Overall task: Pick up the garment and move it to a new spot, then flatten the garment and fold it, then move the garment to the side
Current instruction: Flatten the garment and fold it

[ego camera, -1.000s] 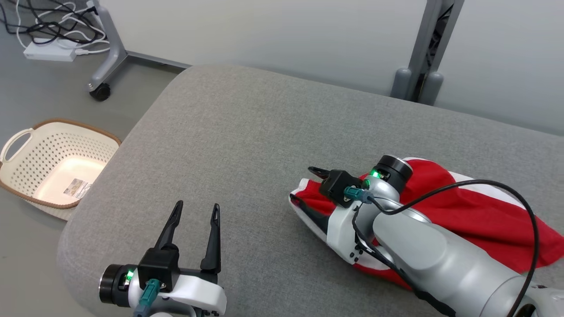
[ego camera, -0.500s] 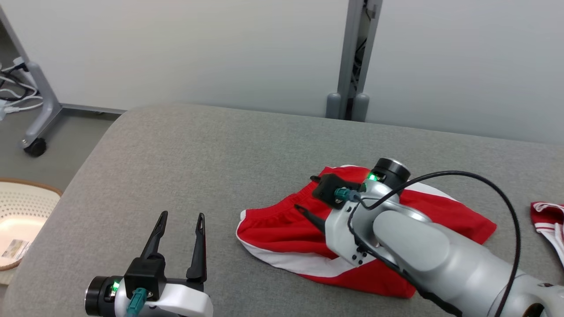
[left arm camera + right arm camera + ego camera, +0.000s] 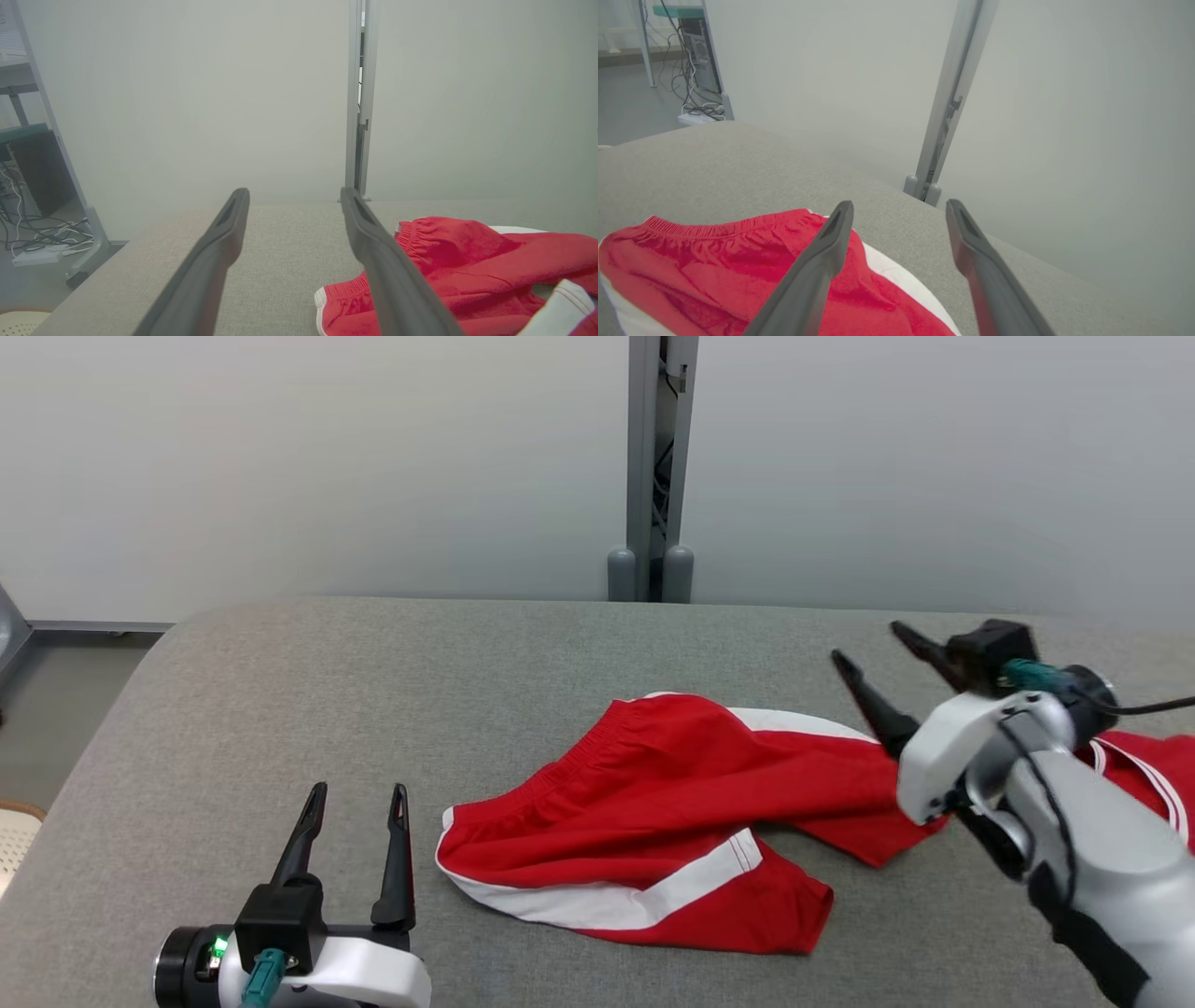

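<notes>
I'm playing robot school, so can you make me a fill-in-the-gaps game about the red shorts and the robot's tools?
The red fabric shorts have stripes coloured ____.
They lie on a padded fabric surface coloured ____.
The left tool and the right tool both hold ____.
Missing words: white; grey; nothing.

I can't read any text, label, brand, number or sign on any of my feeds right now.
</notes>
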Available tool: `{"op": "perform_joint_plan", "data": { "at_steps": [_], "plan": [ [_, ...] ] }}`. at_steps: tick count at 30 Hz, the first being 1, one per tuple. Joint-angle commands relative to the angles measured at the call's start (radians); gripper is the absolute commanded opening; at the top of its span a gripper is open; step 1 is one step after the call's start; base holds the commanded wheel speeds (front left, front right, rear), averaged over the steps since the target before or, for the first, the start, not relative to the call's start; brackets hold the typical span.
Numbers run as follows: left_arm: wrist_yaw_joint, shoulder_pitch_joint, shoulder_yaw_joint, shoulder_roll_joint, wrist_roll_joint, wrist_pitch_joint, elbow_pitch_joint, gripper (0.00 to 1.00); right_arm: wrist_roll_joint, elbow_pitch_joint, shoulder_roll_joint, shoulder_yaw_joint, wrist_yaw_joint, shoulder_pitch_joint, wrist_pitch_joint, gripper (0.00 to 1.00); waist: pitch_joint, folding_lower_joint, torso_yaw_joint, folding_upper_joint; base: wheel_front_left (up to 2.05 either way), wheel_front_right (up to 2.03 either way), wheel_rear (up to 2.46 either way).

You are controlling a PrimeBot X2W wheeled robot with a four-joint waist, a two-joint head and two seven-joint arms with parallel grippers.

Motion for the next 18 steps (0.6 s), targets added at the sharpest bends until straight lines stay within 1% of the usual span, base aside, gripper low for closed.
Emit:
{"op": "perform_joint_plan", "data": {
  "at_steps": [1,3,5,8,10,14,18],
  "plan": [
    [-0.001,0.003,0.006,0.005,0.007,-0.003,-0.003,1.0,-0.017,-0.011,-0.014,-0.022,-0.001,0.034,-0.004,1.0,0.007,0.0,-0.011,0.0,0.0,0.0,0.0],
    [-0.002,0.004,0.012,0.004,0.008,-0.003,-0.004,1.0,-0.052,-0.072,-0.042,-0.161,-0.001,0.119,-0.003,1.0,0.011,0.0,-0.023,0.0,0.0,0.0,0.0],
    [0.0,0.004,0.017,0.005,0.009,-0.003,-0.006,1.0,-0.107,-0.14,-0.053,-0.29,-0.001,0.198,-0.003,1.0,0.014,0.0,-0.034,0.0,0.0,0.0,0.0],
    [0.003,0.007,0.025,0.005,0.001,-0.003,-0.008,1.0,-0.18,-0.241,-0.032,-0.468,-0.001,0.337,-0.004,1.0,0.017,0.0,-0.049,0.0,0.0,0.0,0.0],
    [0.002,0.006,0.031,0.005,0.0,-0.003,-0.006,1.0,-0.226,-0.313,-0.006,-0.559,-0.001,0.419,-0.003,1.0,0.02,0.0,-0.058,0.0,0.0,0.0,0.0],
    [-0.008,0.002,0.049,0.005,-0.002,-0.003,0.012,1.0,-0.298,-0.46,0.059,-0.678,-0.001,0.553,-0.003,1.0,0.025,0.0,-0.072,0.0,0.0,0.0,0.0],
    [-0.014,0.003,0.074,0.004,-0.008,-0.003,0.039,1.0,-0.327,-0.536,0.109,-0.721,-0.001,0.645,-0.003,1.0,0.027,0.0,-0.08,0.0,0.0,0.0,0.0]
  ]
}}
